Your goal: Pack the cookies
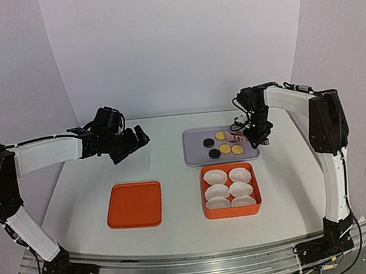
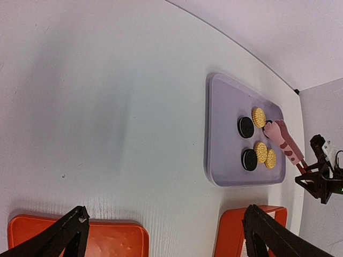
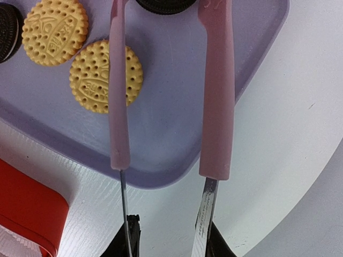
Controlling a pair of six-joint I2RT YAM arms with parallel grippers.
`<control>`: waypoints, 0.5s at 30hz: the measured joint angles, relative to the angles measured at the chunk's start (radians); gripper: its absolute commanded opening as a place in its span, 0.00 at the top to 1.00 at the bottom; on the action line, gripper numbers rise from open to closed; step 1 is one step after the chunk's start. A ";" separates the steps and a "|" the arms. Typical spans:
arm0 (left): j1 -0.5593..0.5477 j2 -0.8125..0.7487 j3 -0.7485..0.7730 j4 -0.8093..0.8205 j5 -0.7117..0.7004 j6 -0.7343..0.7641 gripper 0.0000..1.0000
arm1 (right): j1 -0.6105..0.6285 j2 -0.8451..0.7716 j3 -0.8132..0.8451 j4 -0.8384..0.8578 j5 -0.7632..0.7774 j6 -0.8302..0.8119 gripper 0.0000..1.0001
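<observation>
white surface (image 1: 173,165) against a pale curved backdrop (image 1: 172,45); two arms bolted at the near edge.

- lavender tray (image 1: 193,136): far right of centre on the surface, flat, rounded corners.
- cookies (image 1: 225,149): six, all lying flat on the lavender tray. three golden cookies (image 2: 259,116), embossed and dotted with small holes; two of them lie just beside each other at the tray's near right. three dark cookies (image 2: 246,127); two lie towards the tray's left side, and the third shows only in part at the tips of the tongs.
- pink tongs (image 2: 284,140): two sleeved arms over bare metal, reaching in over the right end of the tray; the arms stand apart, with one golden cookie partly under one arm in the right wrist view.
- right end effector (image 1: 258,138): over the tray's right edge, closed on the metal back ends of the pink tongs.
- left end effector (image 1: 132,145): jaws spread wide, nothing between them; raised over the left part of the surface, well apart from the tray.
- orange box (image 1: 232,214): square, just in front of the lavender tray, near but not touching it.
- white paper liners (image 1: 217,191): six, fluted, in two columns of three inside the orange box; no cookie in any.
- flat orange tray (image 1: 134,204): shallow, left of the orange box, apart from it.
</observation>
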 measured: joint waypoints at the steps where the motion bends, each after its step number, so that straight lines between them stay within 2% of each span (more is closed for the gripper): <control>1: 0.000 0.000 0.000 0.000 0.001 -0.001 0.00 | 0.000 0.000 0.000 0.000 0.000 -0.001 0.72; 9: 0.000 0.000 0.000 0.000 0.002 -0.014 0.00 | 0.000 0.000 0.000 -0.001 0.005 -0.003 0.76; 15: 0.000 0.000 0.000 0.000 0.002 -0.017 0.00 | 0.000 0.000 0.000 -0.001 0.007 -0.004 0.86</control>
